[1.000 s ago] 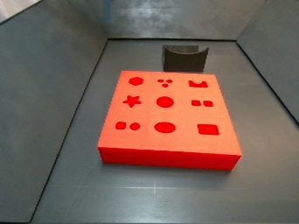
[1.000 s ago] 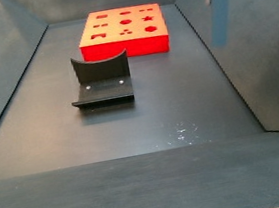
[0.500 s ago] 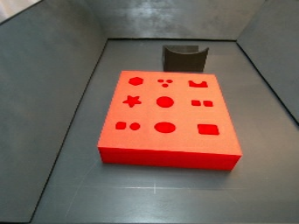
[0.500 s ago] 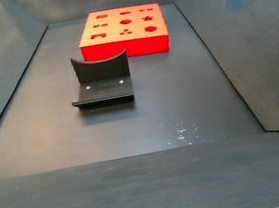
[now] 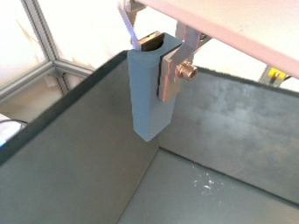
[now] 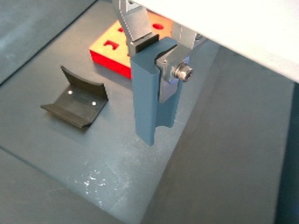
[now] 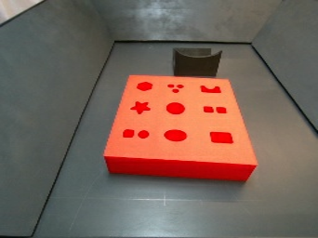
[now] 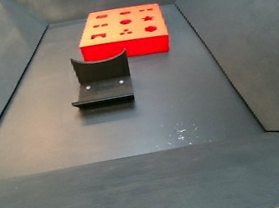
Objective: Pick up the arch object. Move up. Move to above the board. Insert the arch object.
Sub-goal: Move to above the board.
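In both wrist views my gripper [image 5: 156, 54] [image 6: 158, 59] is shut on the arch object [image 5: 149, 96] [image 6: 151, 101], a slim blue-grey piece that hangs upright from the jaws, high above the grey floor. A silver finger [image 5: 172, 72] [image 6: 173, 74] presses its side. The board [image 7: 174, 121] [image 8: 123, 30] is a thick red-orange slab with darker shaped cut-outs; it lies flat on the floor and also shows far below, behind the arch object, in a wrist view [image 6: 107, 52]. The gripper and the arch object are out of view in both side views.
The fixture [image 8: 100, 79] [image 7: 196, 61], a dark L-shaped bracket on a base plate, stands on the floor apart from the board; it shows in a wrist view [image 6: 75, 101] too. Grey sloping walls [image 8: 241, 47] enclose the floor.
The gripper with the arch object has risen along the right wall of a side view and has left that view at the top. The board and the fixture have not moved.
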{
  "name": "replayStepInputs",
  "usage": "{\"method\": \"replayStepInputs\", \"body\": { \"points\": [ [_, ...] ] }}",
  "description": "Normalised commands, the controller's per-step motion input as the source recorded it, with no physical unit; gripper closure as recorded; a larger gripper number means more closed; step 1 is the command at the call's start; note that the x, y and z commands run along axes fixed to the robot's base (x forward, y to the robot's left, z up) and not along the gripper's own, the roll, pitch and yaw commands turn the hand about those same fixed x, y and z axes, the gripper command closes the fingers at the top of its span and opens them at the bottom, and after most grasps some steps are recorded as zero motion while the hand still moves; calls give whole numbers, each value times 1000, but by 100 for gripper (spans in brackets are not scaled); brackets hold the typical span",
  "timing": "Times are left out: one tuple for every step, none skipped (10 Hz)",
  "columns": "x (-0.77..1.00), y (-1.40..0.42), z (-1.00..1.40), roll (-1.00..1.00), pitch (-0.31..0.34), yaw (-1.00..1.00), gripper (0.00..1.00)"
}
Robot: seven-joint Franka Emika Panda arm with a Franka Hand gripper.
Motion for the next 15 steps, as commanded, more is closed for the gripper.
{"method": "replayStepInputs", "body": {
  "points": [
    [-12, 22, 702, 12, 71, -30, 100],
    [0, 12, 441, 1, 78, -29, 100],
    [2, 11, 338, -4, 78, -30, 100],
    [355, -1000, -109, -366, 5, 1000, 100],
    [358, -1000, -130, -345, 3, 1000, 100],
    [373, -1000, -127, -197, 1, 751, 100],
    [375, -1000, -127, -113, -13, 427, 100],
    [376, -1000, -127, -64, -16, 311, 100],
    [383, -1000, -125, -16, -7, 156, 100],
    [391, -1000, -124, -12, 6, 83, 100],
    [400, -1000, -126, 0, 14, 40, 100],
    [408, -1000, -123, -1, 20, 29, 100],
    [419, -1000, -122, -4, 19, 14, 100],
    [424, -1000, -122, -13, 20, 14, 100],
    [437, -1000, -120, 6, 23, 13, 100]
  ]
}}
